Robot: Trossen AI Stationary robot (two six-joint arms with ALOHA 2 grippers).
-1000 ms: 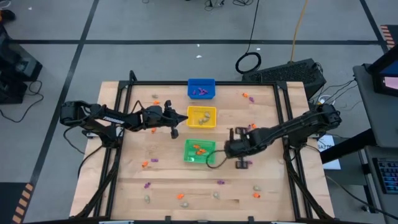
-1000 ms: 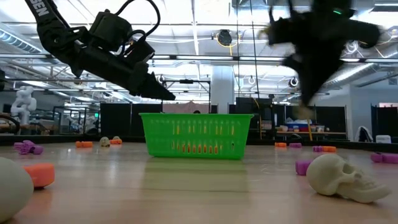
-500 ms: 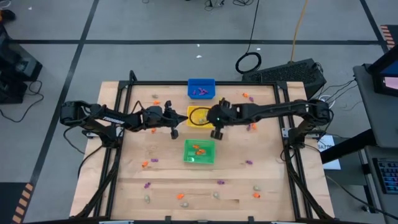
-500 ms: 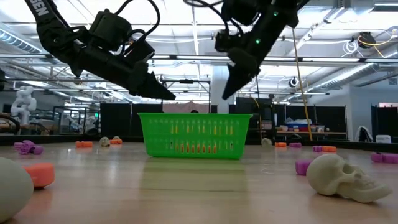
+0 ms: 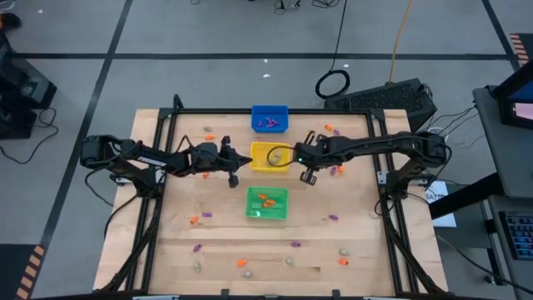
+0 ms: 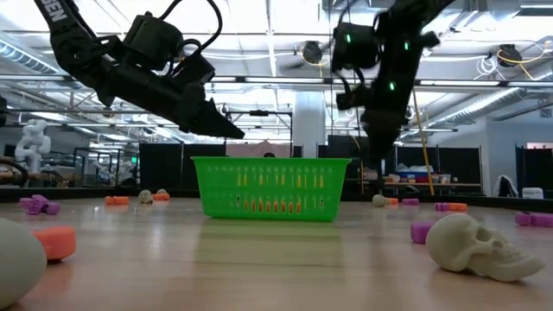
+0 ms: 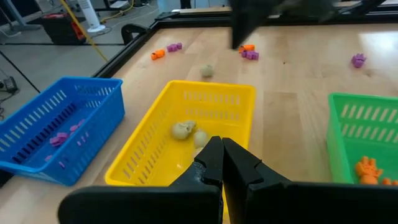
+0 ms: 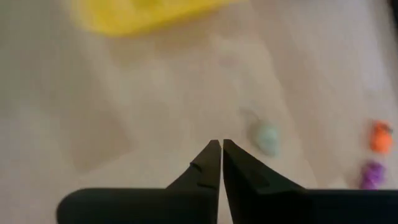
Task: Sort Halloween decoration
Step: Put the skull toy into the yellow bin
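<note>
Small orange, purple and pale Halloween trinkets lie scattered on the wooden table (image 5: 216, 242). Others sit sorted in bins: purple in the blue bin (image 5: 270, 118), pale skulls (image 7: 183, 129) in the yellow bin (image 5: 270, 157), orange in the green bin (image 5: 267, 204). My left gripper (image 7: 222, 142) hovers shut and empty over the yellow bin's left edge. My right gripper (image 8: 221, 144) hangs shut and empty, pointing steeply down, just right of the yellow bin. On the bare table beside its fingertips lies a pale trinket (image 8: 266, 138).
A large pale skull (image 6: 471, 244) and an orange piece (image 6: 56, 242) lie near the table's front edge. Orange and purple trinkets (image 8: 376, 155) lie right of my right gripper. A black frame rail (image 5: 379, 158) runs along the table's sides. The green bin stands between both arms and the near edge.
My right gripper has swung from beside the green bin's right side toward the far edge. It passed over the yellow bin, then drew back a little to that bin's right side, rolling as it went. A pale trinket now lies on the table there. My left arm has kept still.
</note>
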